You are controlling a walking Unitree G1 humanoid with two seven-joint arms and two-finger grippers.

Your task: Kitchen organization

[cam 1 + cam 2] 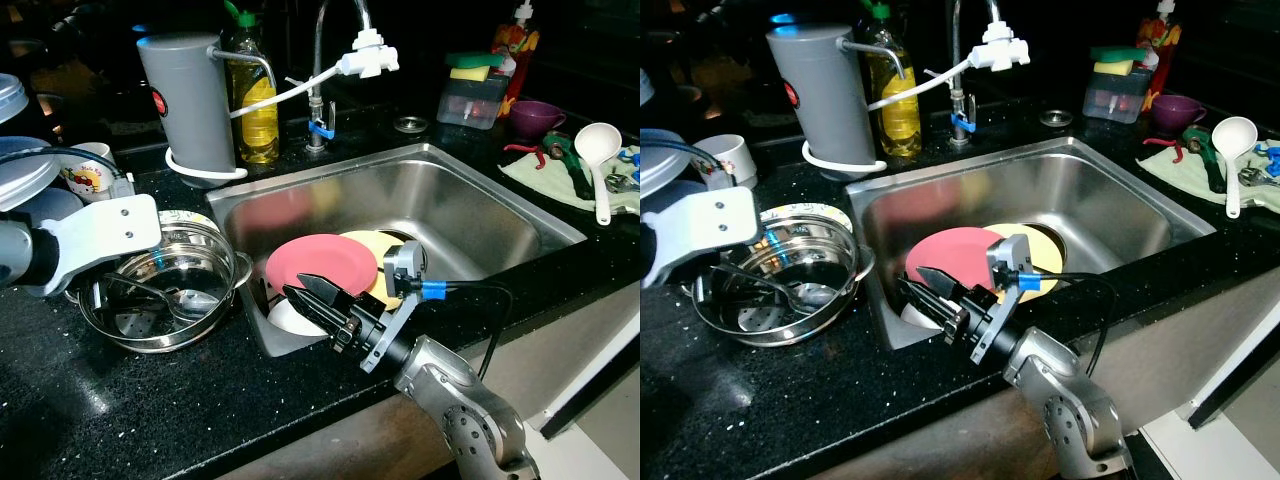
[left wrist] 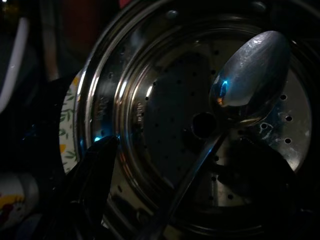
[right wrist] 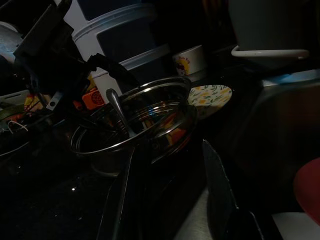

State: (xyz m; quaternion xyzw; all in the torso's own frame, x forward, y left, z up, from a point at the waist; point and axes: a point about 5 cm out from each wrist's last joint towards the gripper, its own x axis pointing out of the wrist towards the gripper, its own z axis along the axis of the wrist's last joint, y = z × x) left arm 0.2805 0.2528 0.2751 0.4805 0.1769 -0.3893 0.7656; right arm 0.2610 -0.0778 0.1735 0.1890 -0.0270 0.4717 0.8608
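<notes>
On the left of the black counter (image 1: 120, 400), the left tool (image 1: 105, 292) reaches into the steel steamer pot (image 1: 165, 300), its fingers set either side of the handle of the spoon (image 1: 185, 300) lying inside; whether they have pinched it yet I cannot tell, though the left wrist view shows the handle running between the two dark fingers with the bowl resting on the perforated bottom. To do this well, the tool should close low on the handle, near the rim, then lift straight up so the spoon clears the pot wall without dragging the pot along. Further right, in the near left corner of the sink (image 1: 470, 200), the right tool (image 1: 315, 295) hovers with its fingers spread over a white bowl (image 1: 290, 318), just beside the pink plate (image 1: 322, 268) and yellow plate (image 1: 385, 250); it is best kept still until the spoon is out.
</notes>
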